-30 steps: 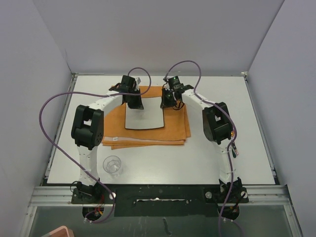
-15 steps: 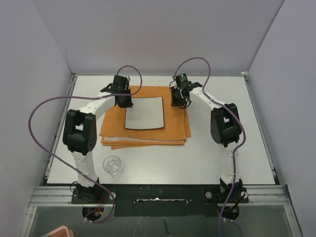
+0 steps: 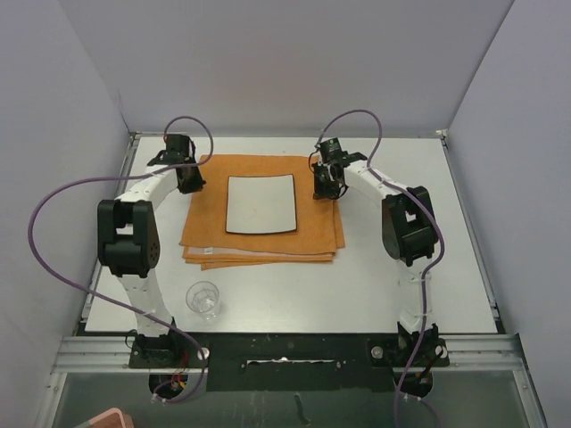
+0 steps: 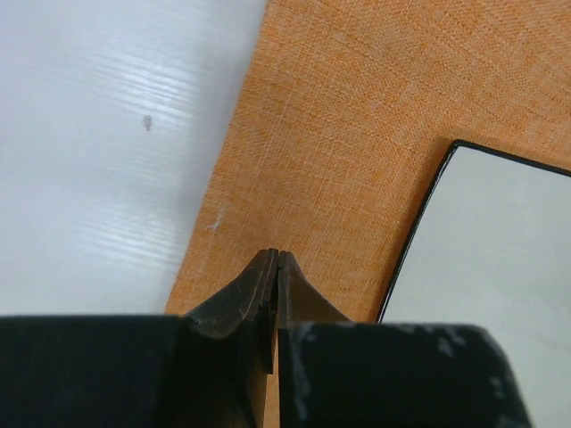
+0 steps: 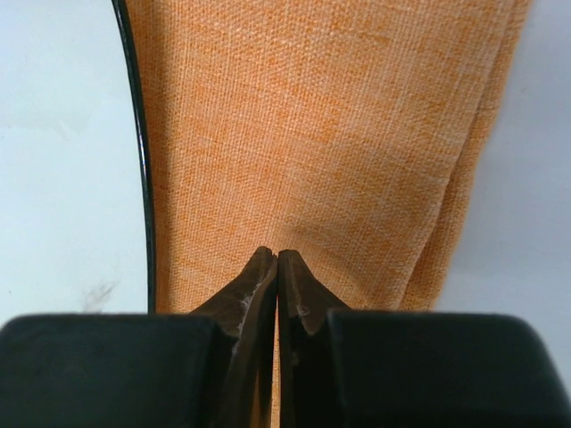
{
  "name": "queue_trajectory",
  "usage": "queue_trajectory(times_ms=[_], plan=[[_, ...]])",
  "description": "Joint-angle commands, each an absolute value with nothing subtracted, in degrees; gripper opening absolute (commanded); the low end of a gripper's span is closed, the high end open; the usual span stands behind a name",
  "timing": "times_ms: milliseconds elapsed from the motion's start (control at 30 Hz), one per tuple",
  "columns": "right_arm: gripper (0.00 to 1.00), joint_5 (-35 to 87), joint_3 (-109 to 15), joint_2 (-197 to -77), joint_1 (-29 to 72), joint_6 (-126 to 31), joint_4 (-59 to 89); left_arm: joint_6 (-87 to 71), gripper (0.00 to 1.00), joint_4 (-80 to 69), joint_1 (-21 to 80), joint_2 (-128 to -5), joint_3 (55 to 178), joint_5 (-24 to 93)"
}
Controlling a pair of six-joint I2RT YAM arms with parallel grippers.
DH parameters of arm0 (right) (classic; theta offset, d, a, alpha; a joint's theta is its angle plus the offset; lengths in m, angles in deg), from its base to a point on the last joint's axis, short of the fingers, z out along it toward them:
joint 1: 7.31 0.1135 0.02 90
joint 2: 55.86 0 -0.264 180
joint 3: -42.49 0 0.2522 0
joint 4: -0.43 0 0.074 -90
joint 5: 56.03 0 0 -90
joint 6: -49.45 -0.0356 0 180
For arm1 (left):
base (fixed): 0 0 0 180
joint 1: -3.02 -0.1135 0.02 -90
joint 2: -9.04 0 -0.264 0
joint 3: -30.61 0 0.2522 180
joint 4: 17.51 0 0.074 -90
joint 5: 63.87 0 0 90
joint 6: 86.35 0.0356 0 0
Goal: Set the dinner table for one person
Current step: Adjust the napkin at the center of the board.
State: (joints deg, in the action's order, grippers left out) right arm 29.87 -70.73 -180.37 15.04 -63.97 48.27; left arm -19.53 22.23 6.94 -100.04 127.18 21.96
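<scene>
The dinner table (image 3: 393, 285) is a pale grey-white top. On it lies a folded orange placemat (image 3: 263, 241) with a square white plate (image 3: 260, 203) on its middle. My left gripper (image 3: 189, 181) hangs over the placemat's left edge, jaws shut and empty. In the left wrist view the left gripper (image 4: 278, 254) sits above orange cloth (image 4: 339, 160), with the plate (image 4: 500, 241) to its right. My right gripper (image 3: 326, 187) is over the placemat's right strip, shut with nothing in it. The right wrist view shows the right gripper (image 5: 277, 254) between the plate's black rim (image 5: 143, 178) and the cloth's folded edge.
A clear drinking glass (image 3: 203, 299) stands on the table near the front left, beside the left arm's base. Grey walls close in the table at the back and both sides. A metal rail (image 3: 285, 343) runs along the near edge.
Both grippers left the plate's far corners and drew apart. The left one swung out to the placemat's left edge. The right one moved to the right strip and shut. The plate now lies uncovered.
</scene>
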Motion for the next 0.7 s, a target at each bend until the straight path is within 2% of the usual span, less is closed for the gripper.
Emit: queue_trajectory(times_ms=[0, 667], plan=[[0.0, 29.72, -71.24, -181.8, 16.17, -64.98, 48.79, -21.07, 0.0, 24.15, 7.5, -107.58, 133.34, 26.77], [0.0, 35.73, -58.67, -175.98, 17.56, -68.21, 48.4, -20.6, 0.0, 24.07, 9.26, -117.34, 139.5, 31.11]])
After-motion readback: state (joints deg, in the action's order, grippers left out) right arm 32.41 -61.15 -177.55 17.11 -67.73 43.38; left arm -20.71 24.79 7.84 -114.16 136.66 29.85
